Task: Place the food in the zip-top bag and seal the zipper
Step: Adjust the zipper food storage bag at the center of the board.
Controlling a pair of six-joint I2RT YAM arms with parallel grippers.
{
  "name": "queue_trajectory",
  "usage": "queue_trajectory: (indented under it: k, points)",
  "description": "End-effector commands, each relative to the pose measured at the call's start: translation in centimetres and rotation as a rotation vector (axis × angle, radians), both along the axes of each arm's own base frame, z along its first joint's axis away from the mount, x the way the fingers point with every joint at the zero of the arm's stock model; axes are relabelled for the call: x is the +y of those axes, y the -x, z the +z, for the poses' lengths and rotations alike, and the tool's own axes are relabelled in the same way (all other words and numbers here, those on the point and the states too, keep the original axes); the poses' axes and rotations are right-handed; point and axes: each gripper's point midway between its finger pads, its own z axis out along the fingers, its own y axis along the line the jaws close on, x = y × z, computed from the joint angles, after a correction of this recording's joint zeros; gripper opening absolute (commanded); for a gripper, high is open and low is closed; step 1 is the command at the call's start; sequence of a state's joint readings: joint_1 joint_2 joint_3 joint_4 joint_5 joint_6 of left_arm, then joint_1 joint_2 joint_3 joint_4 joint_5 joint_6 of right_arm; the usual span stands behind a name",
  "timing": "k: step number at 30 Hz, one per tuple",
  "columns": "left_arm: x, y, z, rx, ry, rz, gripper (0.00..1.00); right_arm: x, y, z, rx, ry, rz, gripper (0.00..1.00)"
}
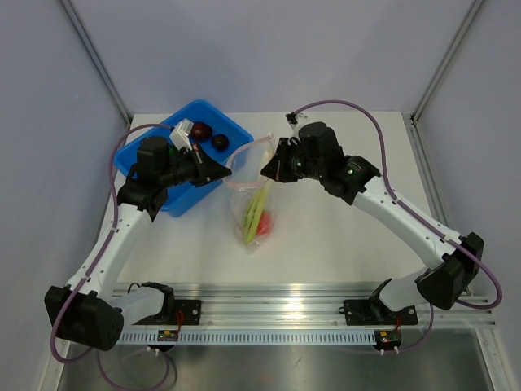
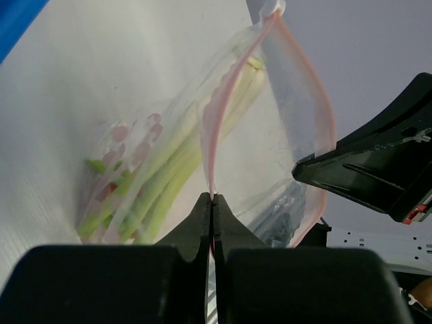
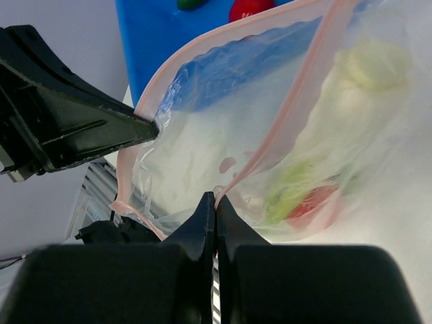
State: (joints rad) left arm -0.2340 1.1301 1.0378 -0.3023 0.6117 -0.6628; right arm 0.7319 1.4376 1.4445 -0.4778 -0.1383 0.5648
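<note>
- Two maroon fruits (image 1: pixel 201 130) sit in the blue bin (image 1: pixel 177 204), at 10 o'clock from the bag's mouth; my left arm is nearer.
- My left claw (image 1: pixel 218 171) is clamped shut on the zipper (image 2: pixel 208 128), left lip.
- The zip-top bag (image 1: pixel 244 191) hangs 12 to 6 from my claws, mouth at 12, with the pale stalk (image 1: pixel 256 204) and red fruit (image 1: pixel 264 222) inside.
- My right claw (image 1: pixel 267 171) is pinched shut on the right lip; the mouth gapes.

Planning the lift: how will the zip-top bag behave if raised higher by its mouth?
Likely floppy: the zip-top bag creases and droops between the two pinched spots. Probably light but end-heavy: stalk and red fruit lie at its closed end, so it may swing. Thin, glossy film might slip from a pinch.
</note>
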Motion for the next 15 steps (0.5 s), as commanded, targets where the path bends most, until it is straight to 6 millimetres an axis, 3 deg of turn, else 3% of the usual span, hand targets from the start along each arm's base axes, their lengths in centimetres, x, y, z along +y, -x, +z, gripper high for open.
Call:
queue_trajectory:
  k: [1, 8, 10, 15]
  points:
    - [-0.3, 0.6, 5.7, -0.183, 0.033, -0.048, 0.0, -1.2, -1.0, 5.6, -0.157, -0.039, -0.051, 0.0]
    - [-0.3, 0.5, 4.8, -0.165, 0.027, -0.052, 0.0, -1.5, -1.4, 6.2, -0.165, -0.024, -0.071, 0.0]
    - [-0.4, 0.6, 4.4, -0.159, 0.035, -0.057, 0.0, -1.6, -1.6, 5.6, -0.136, -0.014, -0.092, 0.07]
    - [-0.5, 1.2, 4.5, -0.167, 0.044, -0.071, 0.0, -2.4, -1.5, 2.1, -0.001, 0.048, -0.163, 0.09]
